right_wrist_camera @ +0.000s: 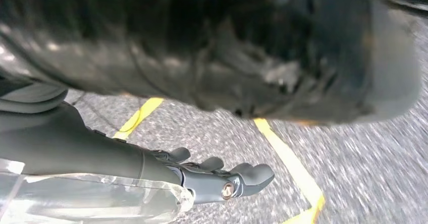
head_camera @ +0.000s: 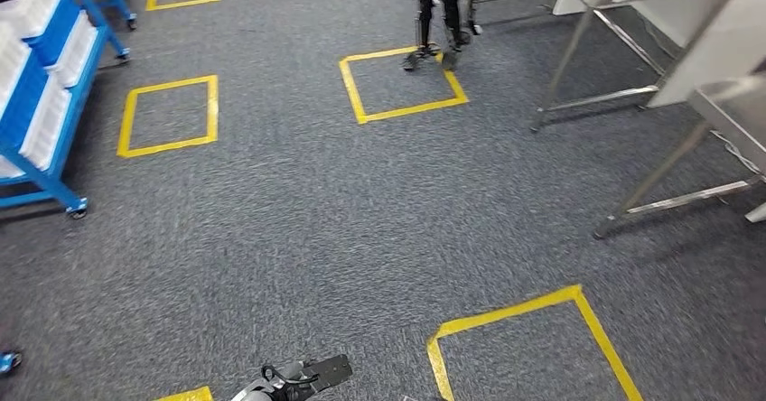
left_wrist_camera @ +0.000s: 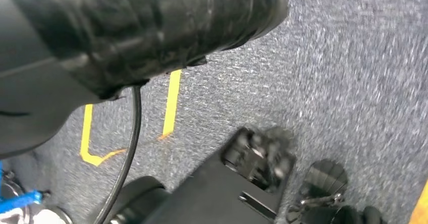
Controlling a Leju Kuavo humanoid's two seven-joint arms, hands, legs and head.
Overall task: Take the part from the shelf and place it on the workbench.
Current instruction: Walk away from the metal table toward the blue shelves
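Walking with empty hands is the step you are in, as I judge it. The right hand (right_wrist_camera: 202, 176) is open and empty; the clear plastic wrap is on the robot's own hand and forearm. The fingers (right_wrist_camera: 252, 173) are stretched almost straight beyond it. Walk smoothly and do not swing this arm.

For the left hand, I cannot tell if it is open or closed, but the left wrist view shows it empty.

From the head view, the blue shelf (head_camera: 41, 103) with white bins stands at your left and the metal workbench (head_camera: 723, 103) at your right, well apart from the robot. Once you hold the part, turn to the right and approach its long side, and keep the feet away from the slanted bench legs (head_camera: 578, 49). A pair of dark legs (head_camera: 438, 22) stands ahead by a yellow floor square (head_camera: 404, 85), so leave room there. Raise the arm only when the bench top is just beside the hand.
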